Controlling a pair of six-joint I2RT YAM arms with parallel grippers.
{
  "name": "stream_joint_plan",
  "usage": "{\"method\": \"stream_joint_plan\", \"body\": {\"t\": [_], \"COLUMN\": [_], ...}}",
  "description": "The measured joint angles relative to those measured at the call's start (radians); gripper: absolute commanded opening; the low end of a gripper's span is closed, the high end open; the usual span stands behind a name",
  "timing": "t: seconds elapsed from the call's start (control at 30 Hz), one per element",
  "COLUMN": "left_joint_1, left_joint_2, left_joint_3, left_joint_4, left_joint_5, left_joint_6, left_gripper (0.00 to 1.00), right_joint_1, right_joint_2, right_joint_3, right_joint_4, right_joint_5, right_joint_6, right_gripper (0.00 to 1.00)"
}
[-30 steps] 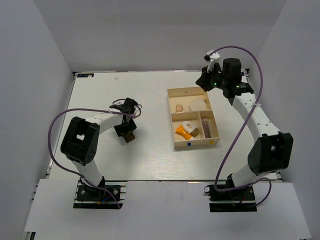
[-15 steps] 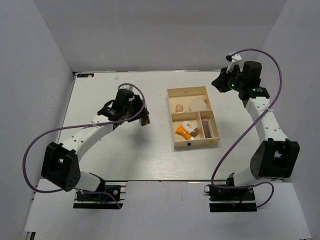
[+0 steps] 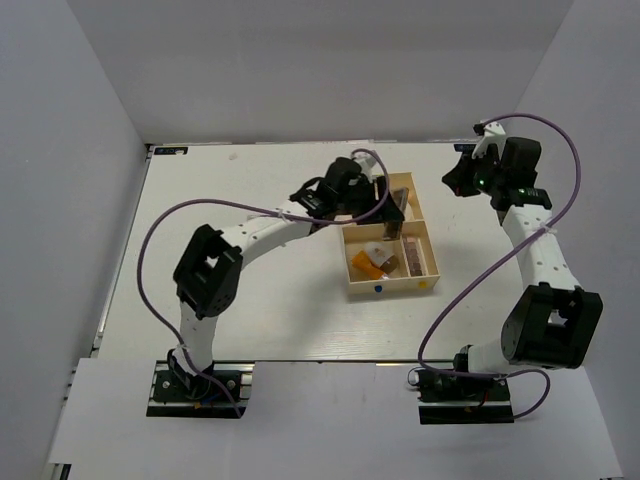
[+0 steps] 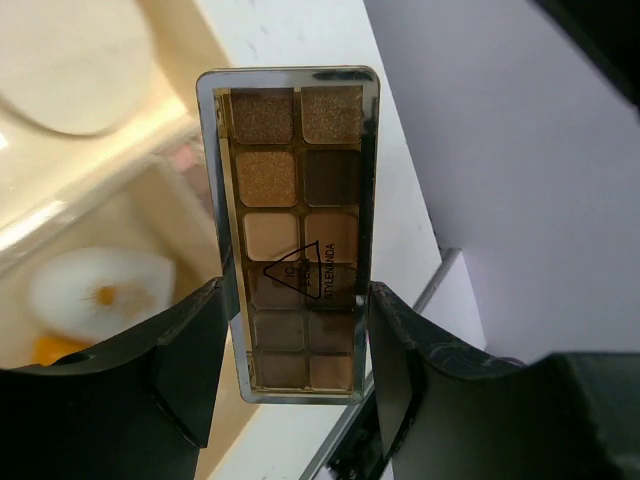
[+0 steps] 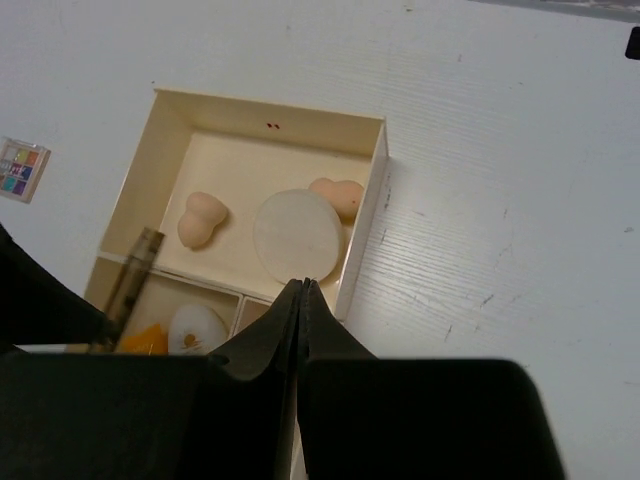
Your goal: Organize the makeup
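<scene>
My left gripper (image 3: 386, 206) is shut on a long brown palette (image 4: 294, 228) and holds it upright over the cream box (image 3: 390, 290). The palette also shows in the right wrist view (image 5: 130, 285), at the divider between compartments. The back compartment holds two peach sponges (image 5: 203, 217) (image 5: 337, 193) and the round cream disc (image 5: 297, 232). The white egg-shaped item (image 4: 95, 290) and the orange tube (image 3: 363, 260) lie in the front left compartment. A second brown palette (image 3: 413, 255) lies in the front right one. The small colourful palette (image 5: 20, 168) lies on the table left of the box. My right gripper (image 5: 300, 287) is shut and empty, raised beyond the box's right side.
The white table (image 3: 250, 300) is ringed by grey walls (image 3: 90, 120) on the left, back and right. The left arm (image 3: 270, 225) stretches across the middle of the table to the box. The right arm (image 3: 530, 240) stands along the right edge.
My left arm has swung from the left of the table to over the box, carrying the brown palette. My right gripper has drawn back to the right, away from the box.
</scene>
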Motion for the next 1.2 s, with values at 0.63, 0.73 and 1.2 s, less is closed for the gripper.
{"method": "stream_joint_plan", "body": {"t": [0.63, 0.73, 1.2], "left_joint_1": [-0.168, -0.170, -0.174], "left_joint_2": [0.232, 0.234, 0.315], "left_joint_3": [0.163, 0.163, 0.244], "left_joint_4": [0.045, 0.013, -0.032], "left_joint_5": [-0.235, -0.269, -0.288], "left_joint_6": [-0.238, -0.269, -0.320], "left_gripper": [0.37, 0.45, 0.66], "right_joint_1": [-0.101, -0.105, -0.108], "right_joint_2": [-0.091, -0.092, -0.093], "right_joint_3": [-0.109, -0.119, -0.136], "right_joint_4": [0.018, 0.029, 0.042], "right_joint_5": [-0.032, -0.049, -0.084], "right_joint_6": [0.081, 0.098, 0.123], "right_gripper": [0.00, 0.00, 0.00]}}
